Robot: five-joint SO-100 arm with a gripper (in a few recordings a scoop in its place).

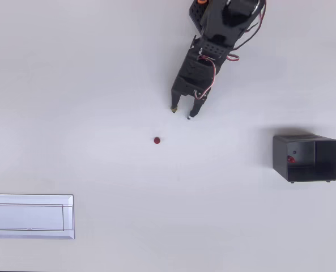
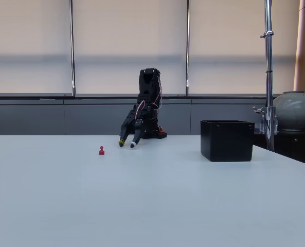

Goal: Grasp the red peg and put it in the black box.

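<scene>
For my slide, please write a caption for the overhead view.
Open gripper poised near the red peg; black box at right.

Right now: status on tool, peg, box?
Tool open, low over the table, short of the peg. Tiny dark red round peg upright on the white table, untouched. Small black plastic box off to the right in overhead view. Path unobstructed.

Bright even light, soft shadows, sharp pics

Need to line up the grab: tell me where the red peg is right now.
The red peg stands alone on the white table, just below-left of the open hand in the overhead view, well left of the black box.
</scene>
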